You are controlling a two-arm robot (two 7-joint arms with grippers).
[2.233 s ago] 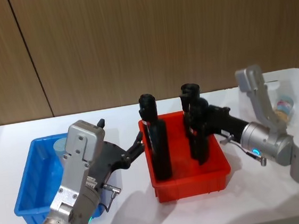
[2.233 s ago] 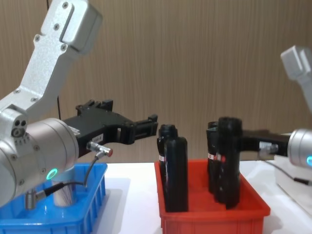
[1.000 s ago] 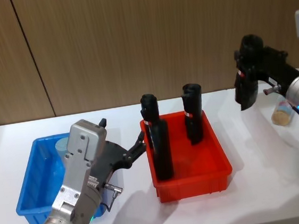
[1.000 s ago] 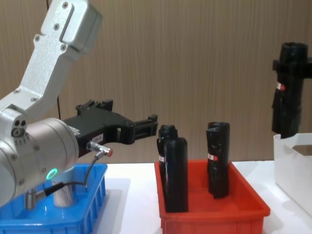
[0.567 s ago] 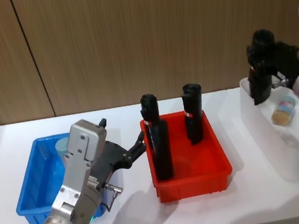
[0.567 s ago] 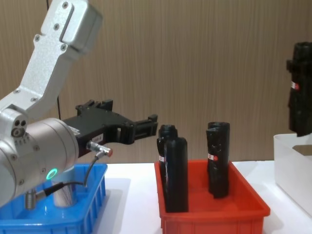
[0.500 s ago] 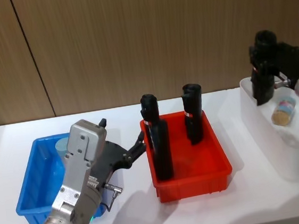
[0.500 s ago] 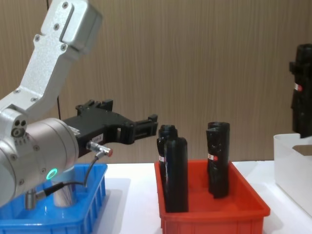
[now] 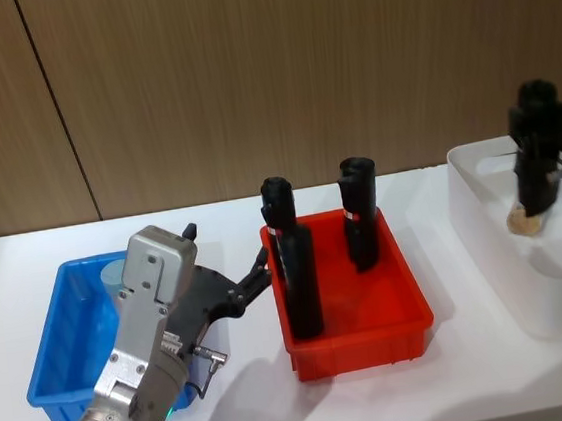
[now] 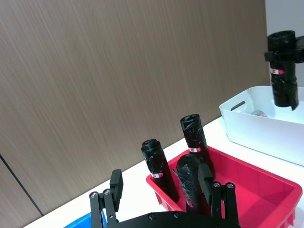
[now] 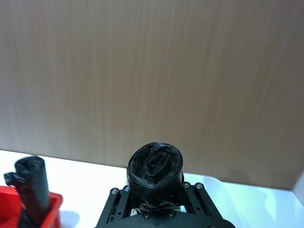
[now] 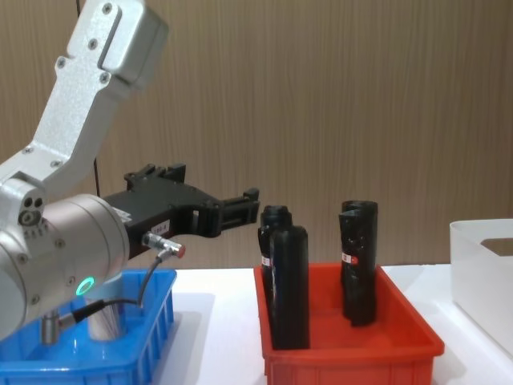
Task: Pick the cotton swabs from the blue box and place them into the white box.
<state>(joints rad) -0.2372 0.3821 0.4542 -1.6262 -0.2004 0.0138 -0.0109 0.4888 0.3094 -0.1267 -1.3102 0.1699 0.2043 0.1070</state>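
Over the white box (image 9: 529, 275), my right gripper (image 9: 539, 158) grips a roll of black plastic bags upright; left gripper (image 9: 259, 270) open beside the red bin (image 9: 360, 338).

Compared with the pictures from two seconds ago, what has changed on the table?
The right gripper took one roll of black plastic bags out of the red bin, carried it right, and now holds it over the white box. The left gripper stayed beside the blue box.

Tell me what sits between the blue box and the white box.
In the head view, the red bin holding rolls of black plastic bags sits between the blue box and white box.
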